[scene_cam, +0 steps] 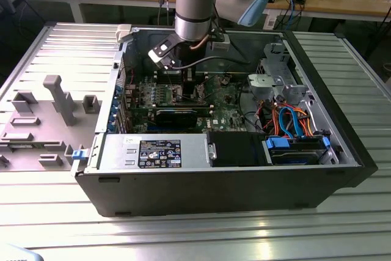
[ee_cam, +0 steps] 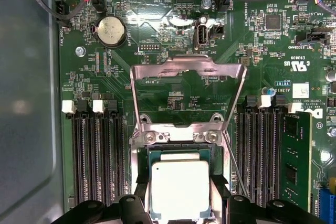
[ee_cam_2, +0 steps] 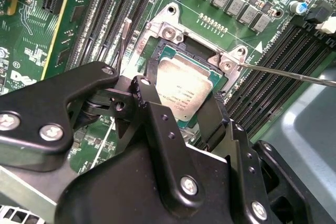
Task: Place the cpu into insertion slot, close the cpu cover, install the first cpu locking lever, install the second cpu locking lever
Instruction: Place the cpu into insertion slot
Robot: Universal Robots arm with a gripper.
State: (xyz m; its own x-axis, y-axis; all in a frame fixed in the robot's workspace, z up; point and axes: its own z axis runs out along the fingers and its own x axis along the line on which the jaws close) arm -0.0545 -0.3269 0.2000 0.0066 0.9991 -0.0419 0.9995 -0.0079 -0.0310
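The cpu (ee_cam_2: 184, 85) (ee_cam: 179, 184), a pale silvery square, lies low in the insertion slot (ee_cam: 178, 136) (ee_cam_2: 169, 29) on the green board. My gripper (ee_cam_2: 181, 98) (ee_cam: 179, 205) straddles it, with one black finger (ee_cam_2: 153, 85) against each of two opposite edges, shut on it. The cpu cover (ee_cam: 186, 69), a thin silvery frame with a square window, stands swung up and open beyond the slot. Two thin locking levers (ee_cam_2: 289, 72) (ee_cam_2: 122, 43) stick out unlatched on either side. In the exterior view the gripper (scene_cam: 183, 84) reaches down into the open computer case.
Long black memory slots (ee_cam: 94, 156) flank the socket, with one card (ee_cam: 296, 156) fitted. A coin battery (ee_cam: 111, 29) and cables lie beyond the cover. The case walls (scene_cam: 342, 126), a drive bay with blue cables (scene_cam: 293, 123) and a grey fixture tray (scene_cam: 49, 114) surround the work.
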